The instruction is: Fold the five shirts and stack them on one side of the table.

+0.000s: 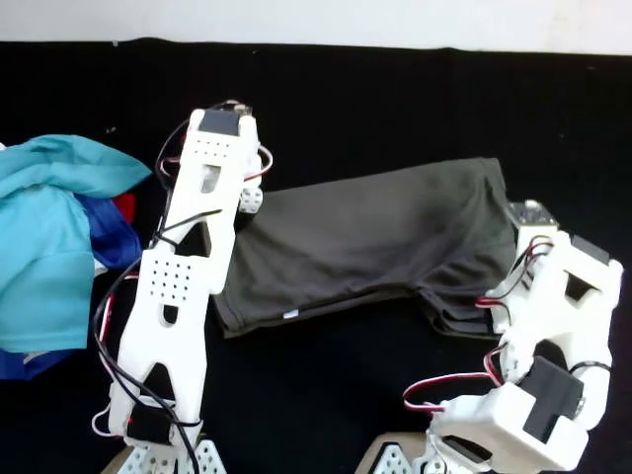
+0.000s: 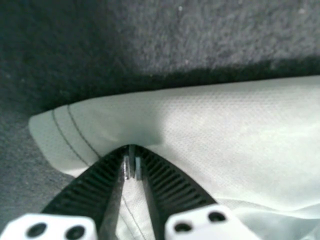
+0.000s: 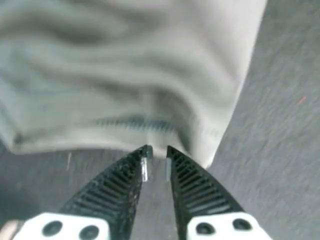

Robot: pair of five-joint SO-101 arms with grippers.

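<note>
A dark grey shirt (image 1: 365, 237) lies partly folded across the middle of the black table (image 1: 395, 99). At its far left corner my left gripper (image 1: 251, 197) is shut on the hemmed edge; the left wrist view shows the tips (image 2: 131, 166) pinching the pale cloth (image 2: 215, 145) close to its stitched corner. Over by the shirt's right end is my right gripper (image 1: 523, 213). Its fingers (image 3: 155, 161) stand a narrow gap apart just off the shirt's edge (image 3: 150, 85), with table showing between them.
A loose pile of shirts (image 1: 49, 247), teal on top with blue and red beneath, lies at the table's left edge. Bare black cloth runs along the far side and in front of the grey shirt, between the two arm bases.
</note>
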